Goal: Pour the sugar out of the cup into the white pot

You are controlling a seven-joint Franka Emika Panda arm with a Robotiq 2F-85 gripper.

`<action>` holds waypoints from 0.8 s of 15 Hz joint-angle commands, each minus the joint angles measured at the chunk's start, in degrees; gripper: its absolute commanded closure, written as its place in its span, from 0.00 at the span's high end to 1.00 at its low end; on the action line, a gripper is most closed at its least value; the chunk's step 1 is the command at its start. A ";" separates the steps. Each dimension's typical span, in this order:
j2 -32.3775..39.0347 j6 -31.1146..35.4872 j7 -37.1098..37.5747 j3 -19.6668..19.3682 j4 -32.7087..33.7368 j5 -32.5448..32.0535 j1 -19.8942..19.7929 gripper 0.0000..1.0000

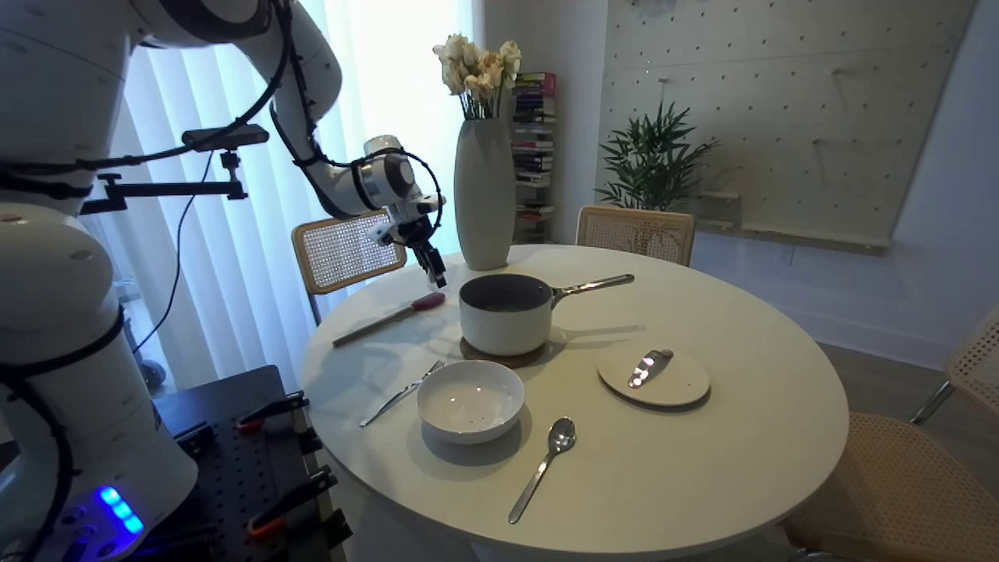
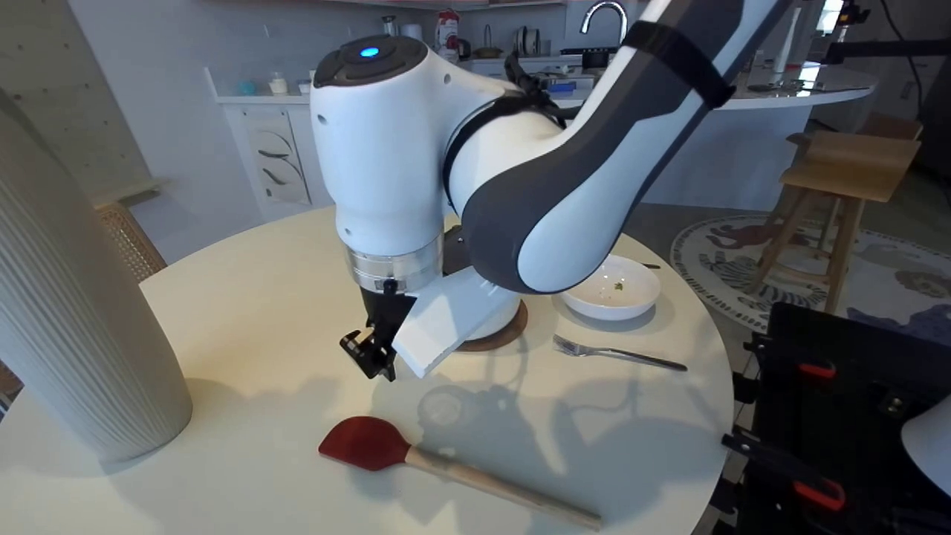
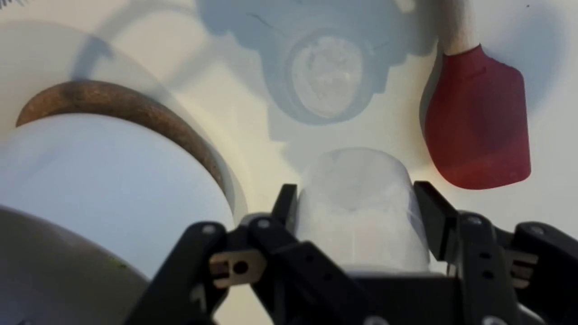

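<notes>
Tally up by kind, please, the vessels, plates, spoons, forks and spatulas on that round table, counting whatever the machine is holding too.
Vessels: 4 (white pot, bowl, vase, cup held in the gripper)
Plate: 1
Spoon: 1
Fork: 1
Spatula: 1
Total: 8
Not counted: a metal piece on the plate, its kind unclear.

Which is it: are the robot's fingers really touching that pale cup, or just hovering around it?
Touching. The wrist view shows the fingers meeting the pale cup on opposite sides, with no gap visible at either one.
</notes>
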 commanded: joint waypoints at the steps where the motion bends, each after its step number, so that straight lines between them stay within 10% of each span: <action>1: 0.35 0.71 3.80 -3.19 -0.51 -3.03 3.33 0.41; 12: 3.61 1.37 10.82 -4.42 -0.86 -7.19 4.19 0.41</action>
